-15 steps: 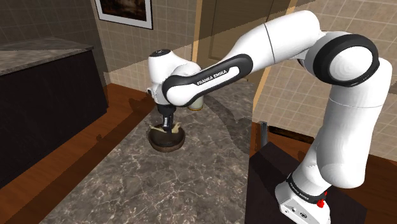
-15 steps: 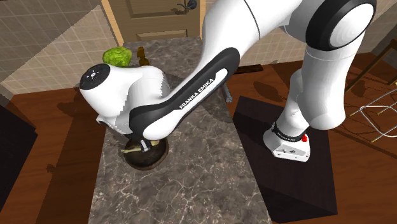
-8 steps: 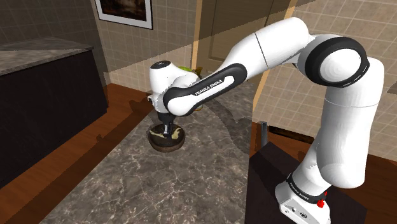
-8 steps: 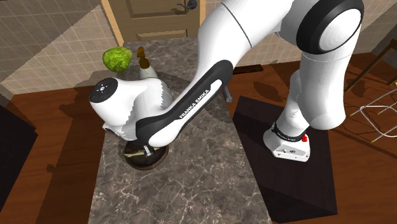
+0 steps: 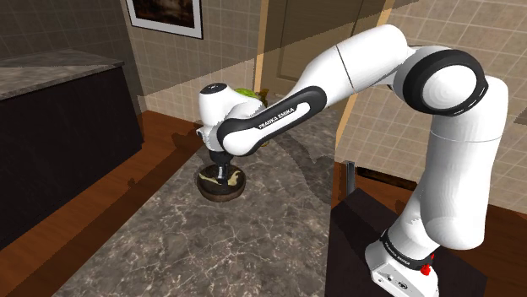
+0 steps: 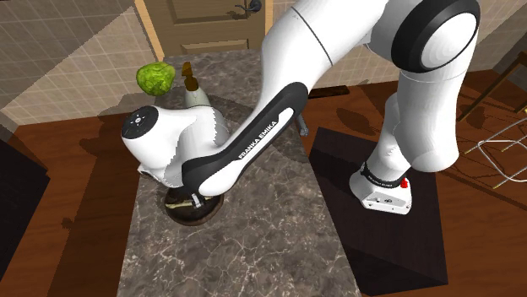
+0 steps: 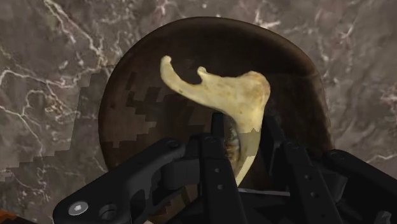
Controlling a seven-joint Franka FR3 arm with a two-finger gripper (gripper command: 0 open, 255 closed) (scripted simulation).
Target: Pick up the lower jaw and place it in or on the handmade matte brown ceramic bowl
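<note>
Directly over the brown bowl (image 7: 143, 102), the black gripper (image 7: 243, 143) apparently pinches the pale lower jawbone (image 7: 235, 95) between its fingers.

Green lettuce (image 6: 155, 78), veined marble countertop (image 6: 253, 245)

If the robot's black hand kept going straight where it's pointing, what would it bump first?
Probably the inside of the brown bowl, straight ahead of the gripper. The jaw bone it clasps would likely touch there first, though depth is unclear.
</note>
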